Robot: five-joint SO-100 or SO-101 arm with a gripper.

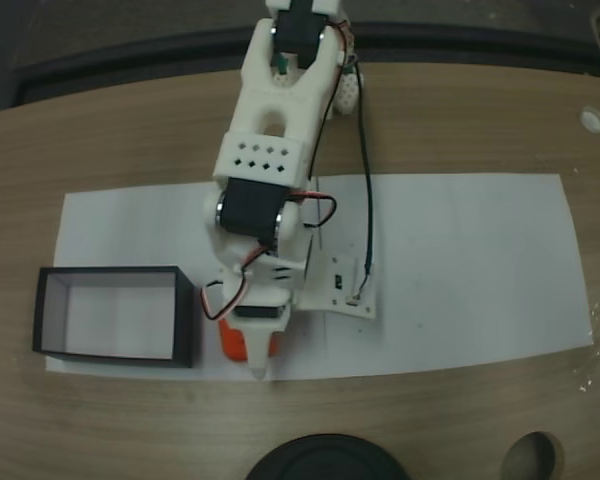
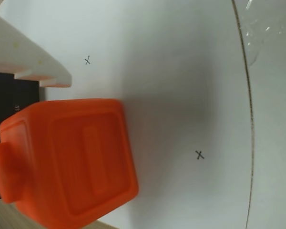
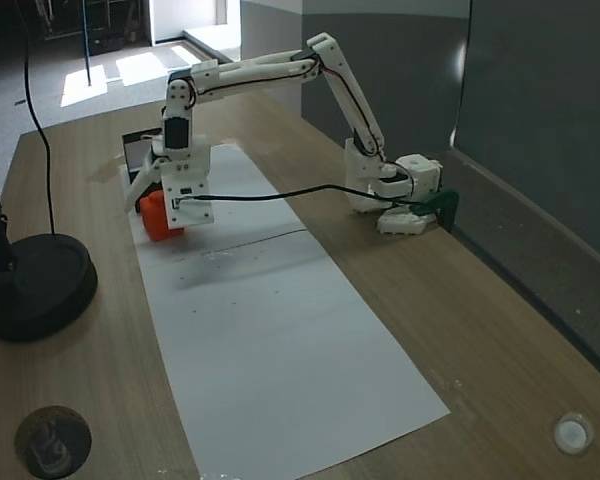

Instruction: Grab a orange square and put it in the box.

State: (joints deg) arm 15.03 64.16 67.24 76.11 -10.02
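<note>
orange square point(image 2: 69, 164) in open claw point(image 1: 252, 345), between fingers but not yet pinched, low over white paper sheet point(image 1: 450, 270); whether it rests on paper or hangs just above, cannot tell. in wrist view cube big at lower left, white finger point(image 2: 31, 57) above it. box point(image 1: 185, 318) just beside claw, to its left in a fixed view, inside pale and bare. judgement: grab not done yet; closing, short carry over near black wall and release left. tabletop point(image 1: 130, 130) wood under paper.
</note>
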